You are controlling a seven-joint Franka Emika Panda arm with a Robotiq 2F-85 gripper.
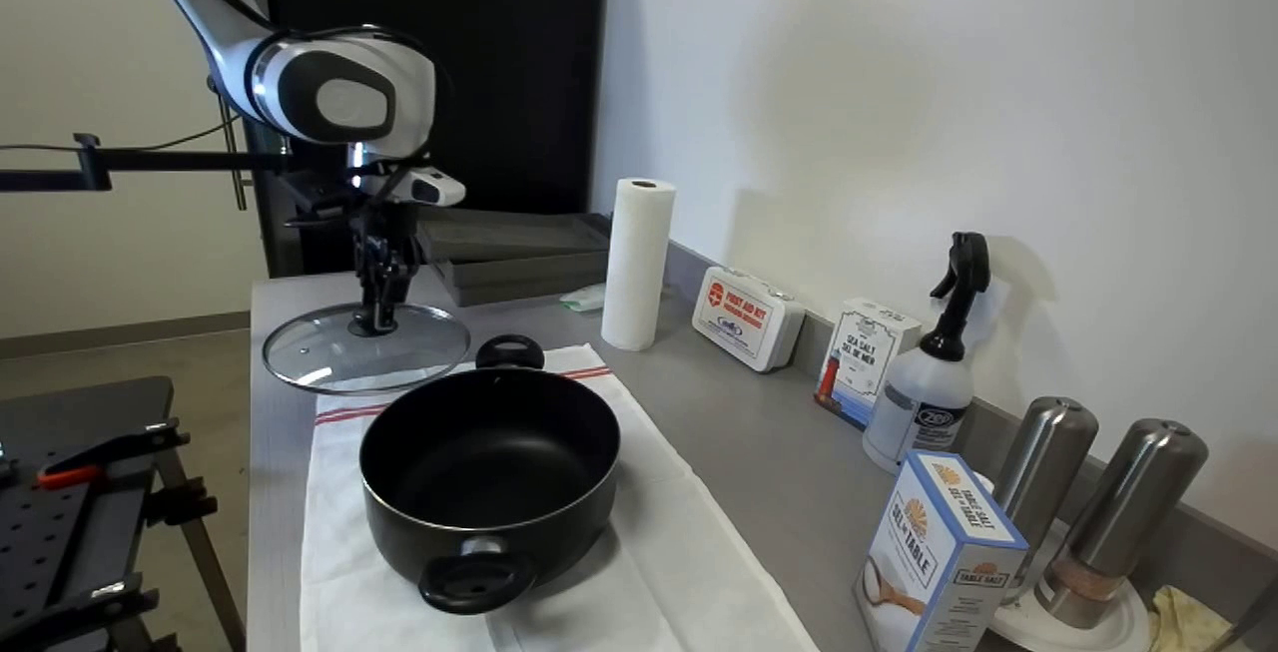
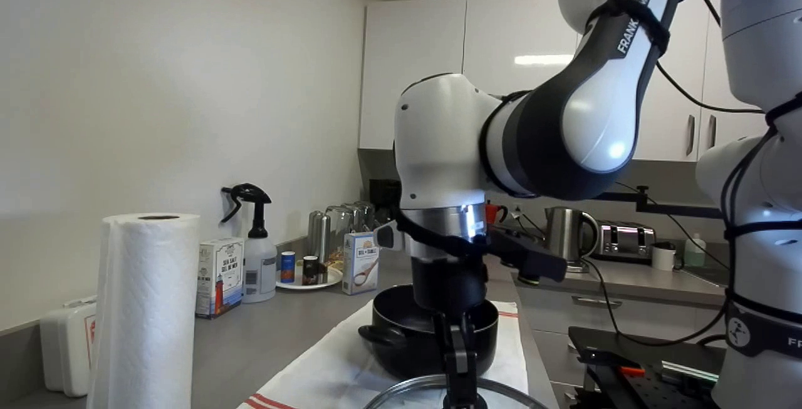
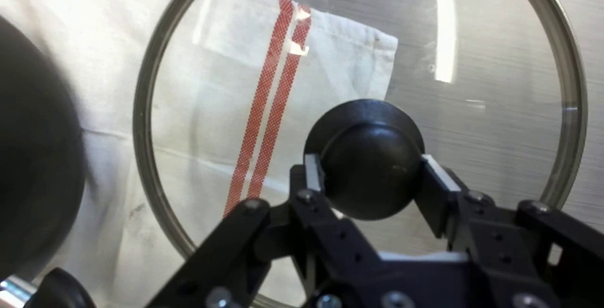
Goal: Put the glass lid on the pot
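Note:
The glass lid (image 1: 315, 352) is a clear disc with a metal rim, behind the pot in an exterior view. My gripper (image 1: 375, 318) points down with its fingers against both sides of the lid's black knob (image 3: 373, 171). The lid looks roughly level and a little above the counter and cloth. In an exterior view only the lid's far part (image 2: 432, 385) shows at the bottom edge. The open black pot (image 1: 419, 532) stands upright on the cloth, empty inside. It also shows in an exterior view (image 2: 401, 359), partly hidden by my gripper, and at the left of the wrist view (image 3: 37, 147).
A white cloth (image 1: 689, 552) with red stripes lies under the pot. A paper towel roll (image 1: 639, 263), first aid kit (image 1: 749, 321), sea salt box (image 1: 864, 362), spray bottle (image 1: 917, 402), table salt box (image 1: 929, 562) and steel grinders (image 1: 1128, 502) stand along the wall.

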